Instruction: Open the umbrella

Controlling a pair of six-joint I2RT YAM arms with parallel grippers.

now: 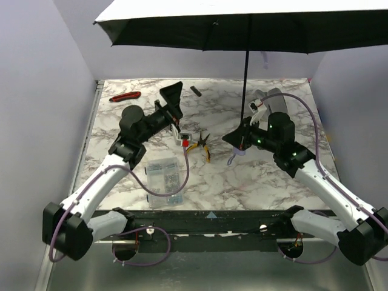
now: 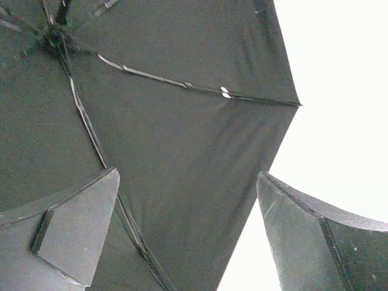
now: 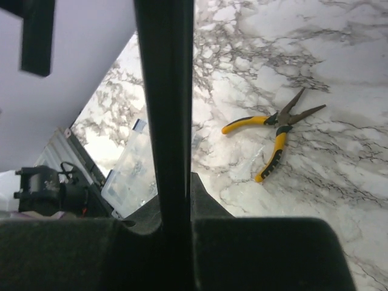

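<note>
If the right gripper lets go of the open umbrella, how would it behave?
The umbrella would probably tip: its wide canopy sits high on a thin shaft. Held low by the right gripper, it may sway when moved.

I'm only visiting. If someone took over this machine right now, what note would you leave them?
Left end effector: open, empty, pointing up at the umbrella.
Right end effector: shut on the shaft, holding the umbrella upright.
Done: the umbrella is fully spread overhead.
Left: probably nothing, except perhaps setting it down.
</note>
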